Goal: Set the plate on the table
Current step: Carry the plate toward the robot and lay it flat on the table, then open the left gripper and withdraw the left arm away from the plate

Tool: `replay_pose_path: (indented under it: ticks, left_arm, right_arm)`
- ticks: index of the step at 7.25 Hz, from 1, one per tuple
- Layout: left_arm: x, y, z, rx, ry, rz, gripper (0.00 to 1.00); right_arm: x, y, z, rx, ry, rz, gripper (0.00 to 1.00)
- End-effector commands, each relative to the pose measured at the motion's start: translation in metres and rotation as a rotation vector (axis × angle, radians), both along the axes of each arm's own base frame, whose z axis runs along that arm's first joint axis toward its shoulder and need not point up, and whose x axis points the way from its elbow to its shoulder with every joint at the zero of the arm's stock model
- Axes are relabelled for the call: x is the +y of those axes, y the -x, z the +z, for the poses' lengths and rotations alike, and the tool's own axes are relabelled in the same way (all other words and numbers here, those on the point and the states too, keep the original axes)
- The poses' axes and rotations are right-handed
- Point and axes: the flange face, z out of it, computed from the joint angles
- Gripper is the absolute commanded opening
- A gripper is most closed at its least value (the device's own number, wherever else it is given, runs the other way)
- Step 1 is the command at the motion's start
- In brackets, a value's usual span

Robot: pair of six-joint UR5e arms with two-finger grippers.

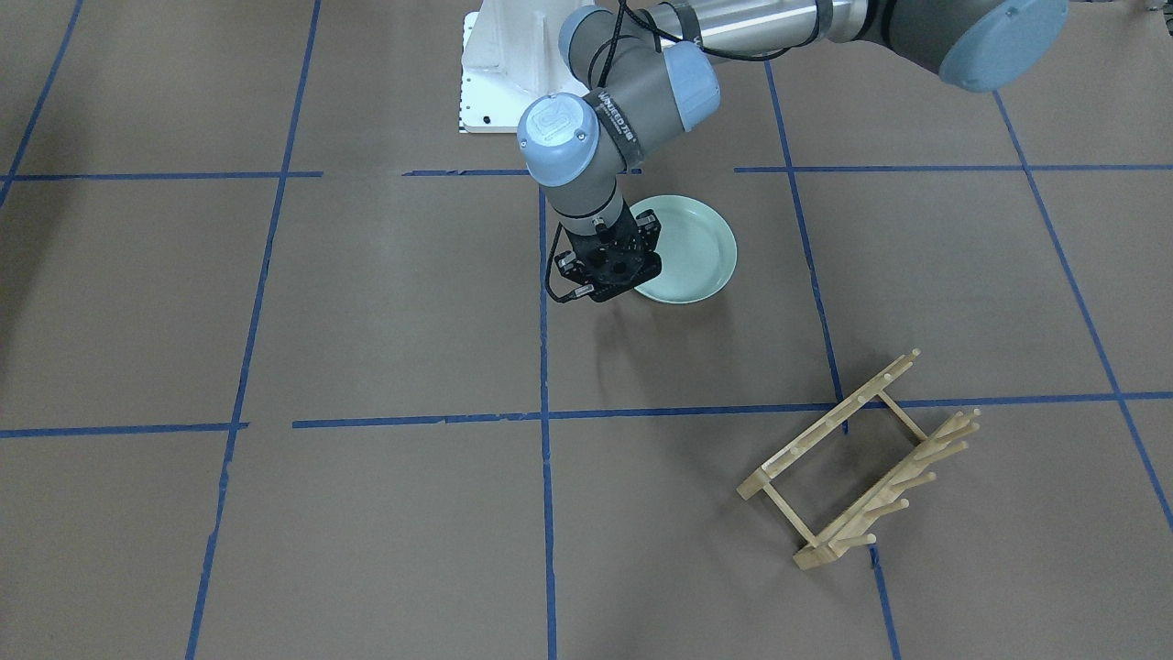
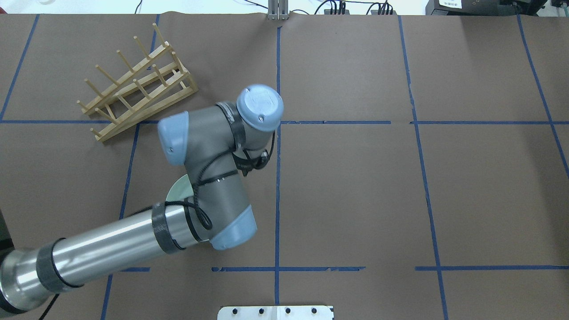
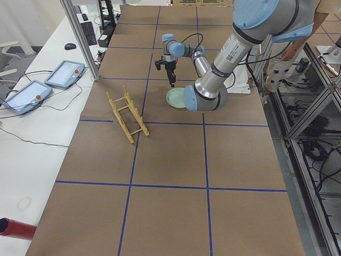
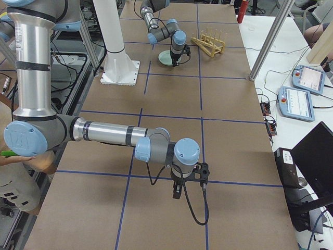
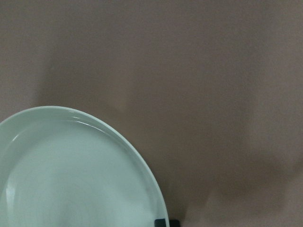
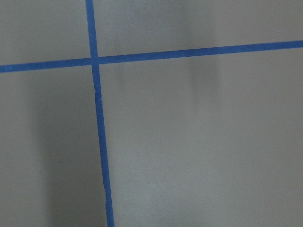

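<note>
The pale mint-green plate (image 1: 692,247) lies flat on the brown table (image 1: 367,302) near the robot base. In the overhead view only a sliver of the plate (image 2: 178,191) shows under the arm. My left gripper (image 1: 612,266) points down at a tilt at the plate's rim, on the side toward the table's middle. In the left wrist view the plate (image 5: 71,175) fills the lower left, and a dark fingertip (image 5: 163,222) sits right on its rim, but the gripper is partly open and still opening. My right gripper (image 4: 178,191) hangs over bare table far from the plate; it is wide open.
The light wooden peg rack (image 1: 861,463) stands on the table away from the plate, toward the far left corner in the overhead view (image 2: 138,84). The white robot base (image 1: 499,64) is just behind the plate. Blue tape lines (image 6: 97,118) cross below the right wrist.
</note>
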Motion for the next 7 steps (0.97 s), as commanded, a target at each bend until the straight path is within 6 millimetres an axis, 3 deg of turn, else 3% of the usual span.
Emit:
replay_pose_path:
  ticks: [1,2,3,4,5,7]
  left_arm:
    - [-0.095,0.201,-0.039,0.054,-0.220,-0.014,1.00]
    - [-0.132,0.315,-0.006,0.082,-0.256,-0.002,1.00]
    - [-0.150,0.412,0.052,0.113,-0.313,0.124,1.00]
    - [-0.151,0.507,0.133,0.122,-0.370,0.216,1.00]
    - [-0.123,0.591,0.223,0.157,-0.385,0.276,1.00]
    - [-0.078,0.655,0.330,0.154,-0.372,0.324,1.00]
  right_arm:
    - [0.000,0.000,0.000,0.000,0.000,0.000,1.00]
    - [0.000,0.000,0.001,0.000,0.001,0.000,1.00]
    - [0.000,0.000,0.001,0.000,0.001,0.000,1.00]
    - [0.000,0.000,0.001,0.000,0.001,0.000,1.00]
    - [0.000,0.000,0.000,0.000,0.000,0.000,1.00]
    - [0.000,0.000,0.001,0.000,0.001,0.000,1.00]
